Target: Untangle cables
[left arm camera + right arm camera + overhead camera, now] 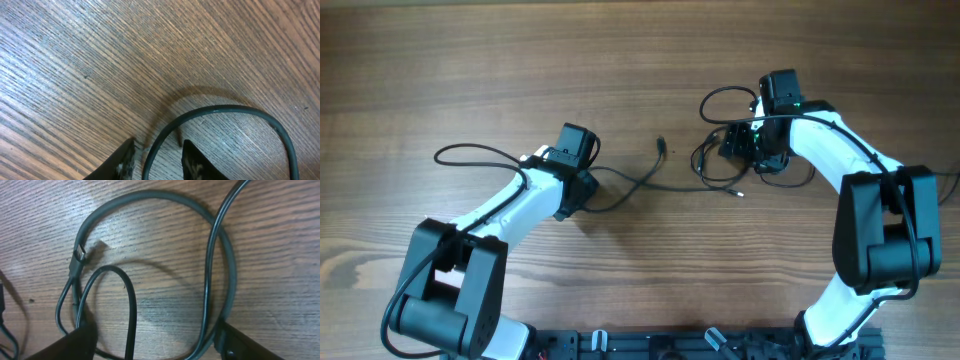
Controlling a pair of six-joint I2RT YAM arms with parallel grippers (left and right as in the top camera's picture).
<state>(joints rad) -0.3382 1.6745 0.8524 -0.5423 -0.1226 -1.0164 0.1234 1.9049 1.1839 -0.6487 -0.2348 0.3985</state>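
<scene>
Overhead, the cables lie in loose loops on the table right of centre, beneath the right gripper, while 1 strand trails left toward the left gripper. That spacing fits 2 arms working opposite ends, so a pull would draw the bunch apart. On the left wrist camera, the left gripper has its fingers a little apart with the strand running loosely between them, straddled but not pinched. On the right wrist camera, the right gripper stands wide open, its fingers flanking 2 crossed loops, and a plug lies just inside the larger one; nothing is held. Both hands look placed to re-grip, and that crossing probably needs separating next.
</scene>
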